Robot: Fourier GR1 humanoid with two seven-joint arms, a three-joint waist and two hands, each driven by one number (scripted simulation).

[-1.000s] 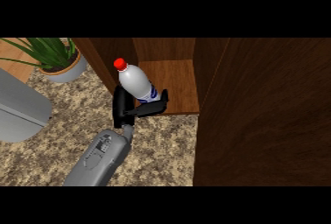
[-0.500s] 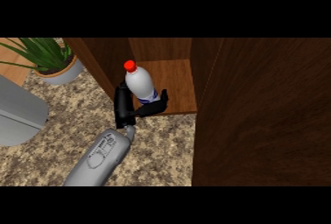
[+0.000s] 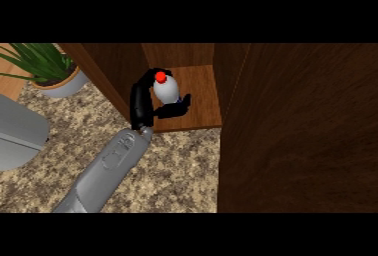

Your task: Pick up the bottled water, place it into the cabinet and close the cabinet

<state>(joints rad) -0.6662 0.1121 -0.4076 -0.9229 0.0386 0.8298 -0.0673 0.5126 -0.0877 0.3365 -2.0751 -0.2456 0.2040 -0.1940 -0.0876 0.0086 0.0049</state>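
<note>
The cabinet (image 3: 201, 107) is standing open in the upper centre of the frame, and the bottled water (image 3: 167, 92) is sitting inside its compartment. Whether the bottle is touching the shelf floor, you cannot tell. The bottle's long axis is running near upright, with the red cap pointing toward the upper left. The left robot hand (image 3: 140, 105) is curling round the bottle's body, reaching in from the bottom edge of the frame. A dark wood panel (image 3: 295, 130) is filling the right of the frame.

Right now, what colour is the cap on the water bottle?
Red; the cap on the bottled water shows best in the head view.
</note>
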